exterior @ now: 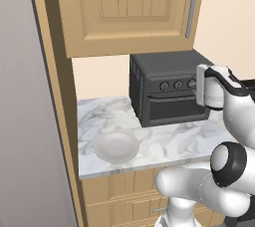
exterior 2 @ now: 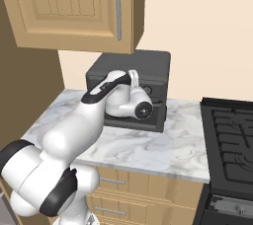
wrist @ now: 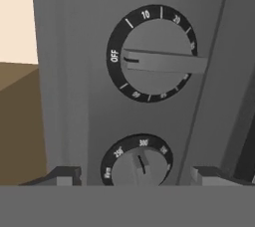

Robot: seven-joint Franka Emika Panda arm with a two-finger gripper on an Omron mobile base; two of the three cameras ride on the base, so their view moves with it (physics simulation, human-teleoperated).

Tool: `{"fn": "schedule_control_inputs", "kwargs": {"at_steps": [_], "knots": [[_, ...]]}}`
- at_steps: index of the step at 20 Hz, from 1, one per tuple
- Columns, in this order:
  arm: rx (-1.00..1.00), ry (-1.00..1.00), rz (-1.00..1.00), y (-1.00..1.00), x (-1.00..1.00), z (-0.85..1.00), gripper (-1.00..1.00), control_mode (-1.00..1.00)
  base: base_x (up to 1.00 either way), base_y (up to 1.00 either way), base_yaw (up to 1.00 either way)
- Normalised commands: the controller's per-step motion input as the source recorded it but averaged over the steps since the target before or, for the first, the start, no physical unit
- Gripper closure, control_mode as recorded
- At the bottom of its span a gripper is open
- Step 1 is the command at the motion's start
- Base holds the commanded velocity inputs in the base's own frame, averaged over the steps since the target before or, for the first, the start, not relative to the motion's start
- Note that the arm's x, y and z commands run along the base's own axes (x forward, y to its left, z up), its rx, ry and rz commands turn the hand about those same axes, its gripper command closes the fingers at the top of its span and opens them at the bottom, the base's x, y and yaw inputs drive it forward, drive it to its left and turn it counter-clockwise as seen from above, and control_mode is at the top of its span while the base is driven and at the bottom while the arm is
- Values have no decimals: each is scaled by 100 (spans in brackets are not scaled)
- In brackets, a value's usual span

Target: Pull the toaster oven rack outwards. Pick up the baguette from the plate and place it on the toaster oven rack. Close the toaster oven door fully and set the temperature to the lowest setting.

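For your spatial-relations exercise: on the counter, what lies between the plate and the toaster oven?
Nothing. In the left base view, only bare marble counter separates the plate from the toaster oven, whose door is shut.

The arm [exterior 2: 118, 95] hides part of the toaster oven [exterior 2: 148, 68] front.

Upper knob dial [wrist: 152, 54] reads OFF, 10, 20. Lower knob dial [wrist: 138, 161] reads 250, 300; rest illegible.
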Motion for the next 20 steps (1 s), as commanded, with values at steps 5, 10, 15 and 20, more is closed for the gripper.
{"fn": "schedule_control_inputs", "kwargs": {"at_steps": [5,10,15,20], "knots": [[-4,0,1,0,18,-12,-100,-100,0,0,0],[-4,0,1,0,20,-13,-100,-100,0,0,0],[-4,-1,0,0,27,-13,-100,-100,0,0,0],[-3,-4,0,0,30,-19,-100,-100,0,0,0]]}}
